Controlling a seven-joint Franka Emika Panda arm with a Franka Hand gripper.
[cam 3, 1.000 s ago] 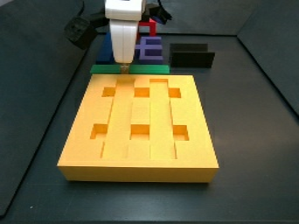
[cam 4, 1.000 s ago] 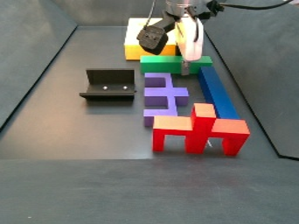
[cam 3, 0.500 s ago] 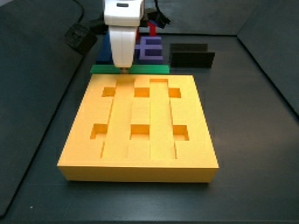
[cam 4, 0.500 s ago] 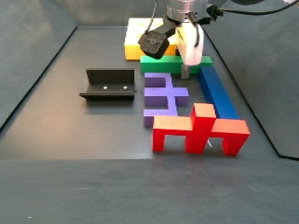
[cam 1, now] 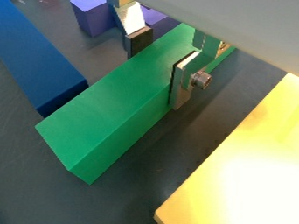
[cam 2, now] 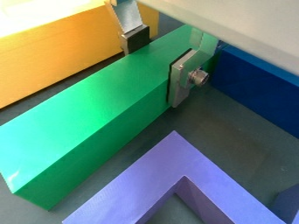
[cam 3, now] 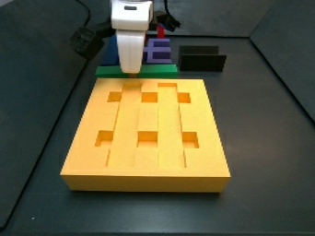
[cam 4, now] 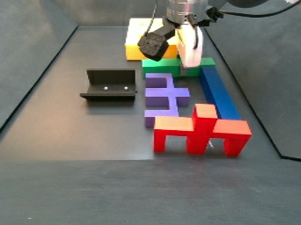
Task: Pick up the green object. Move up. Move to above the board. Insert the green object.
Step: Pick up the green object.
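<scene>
The green bar (cam 3: 109,70) lies on the dark floor just beyond the far end of the orange-yellow board (cam 3: 167,118), crosswise to it. It also shows in a side view (cam 4: 159,63) and in both wrist views (cam 1: 105,114) (cam 2: 93,131). My gripper (cam 3: 127,64) (cam 4: 192,58) is down on the bar's middle. In both wrist views the gripper (cam 1: 160,68) (cam 2: 158,66) straddles the bar, one silver finger (cam 1: 184,80) flat against its near side and the other finger (cam 2: 135,39) at its far edge. The jaws look closed on the bar, which rests on the floor.
A blue bar (cam 4: 220,92) lies beside the green bar's end. A purple piece (cam 4: 165,95) and a red piece (cam 4: 200,130) lie next to it. The fixture (cam 4: 108,85) stands apart on the floor. Dark walls ring the floor.
My gripper has come down a little onto the green bar. The bar has shifted slightly toward the purple piece; the other pieces have not moved.
</scene>
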